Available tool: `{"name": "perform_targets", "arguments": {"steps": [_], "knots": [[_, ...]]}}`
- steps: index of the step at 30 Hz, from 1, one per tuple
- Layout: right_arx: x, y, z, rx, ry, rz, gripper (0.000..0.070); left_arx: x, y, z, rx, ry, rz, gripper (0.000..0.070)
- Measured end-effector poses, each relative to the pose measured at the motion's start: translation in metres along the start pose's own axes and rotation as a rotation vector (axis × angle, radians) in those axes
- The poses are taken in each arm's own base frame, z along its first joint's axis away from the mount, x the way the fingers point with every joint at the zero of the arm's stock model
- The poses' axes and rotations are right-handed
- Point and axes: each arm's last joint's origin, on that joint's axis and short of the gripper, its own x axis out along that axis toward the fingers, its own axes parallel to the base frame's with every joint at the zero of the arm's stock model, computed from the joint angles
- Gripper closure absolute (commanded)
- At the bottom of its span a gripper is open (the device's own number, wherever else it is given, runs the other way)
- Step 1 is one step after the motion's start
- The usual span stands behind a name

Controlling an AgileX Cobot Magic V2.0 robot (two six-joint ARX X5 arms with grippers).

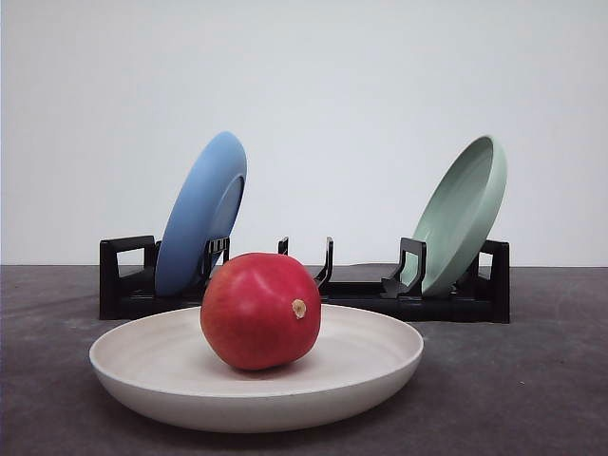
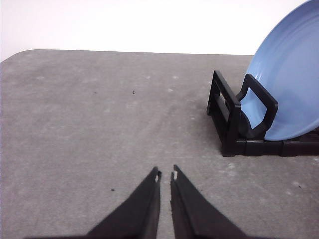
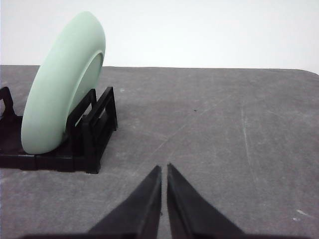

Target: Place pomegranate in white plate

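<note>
No readable text, labels, brands, numbers or signs anywhere, none on the glossy red pomegranate (image 1: 259, 310), the wide matte white plate (image 1: 171, 380), or the black plastic plate rack (image 1: 123, 285)

Blue plate (image 2: 294, 74) edge-cropped, perhaps half.

Glossy red pomegranate (image 1: 259, 310) with a tan stem nub, on an off-white plate (image 1: 152, 366); behind it a matte black rack (image 1: 123, 285) bearing a blue plate (image 1: 201, 214) and a pale green plate (image 1: 463, 214), all on a mottled grey table (image 1: 522, 389).
</note>
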Motion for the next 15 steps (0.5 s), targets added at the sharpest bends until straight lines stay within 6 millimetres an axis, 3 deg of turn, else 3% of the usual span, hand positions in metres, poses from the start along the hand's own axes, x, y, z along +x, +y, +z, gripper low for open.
{"name": "perform_targets", "arguments": {"steps": [15], "knots": [[0.0, 0.0, 0.0, 0.0, 0.0, 0.0, 0.0686, 0.0, 0.0, 0.0, 0.0, 0.0, 0.0, 0.0681]]}}
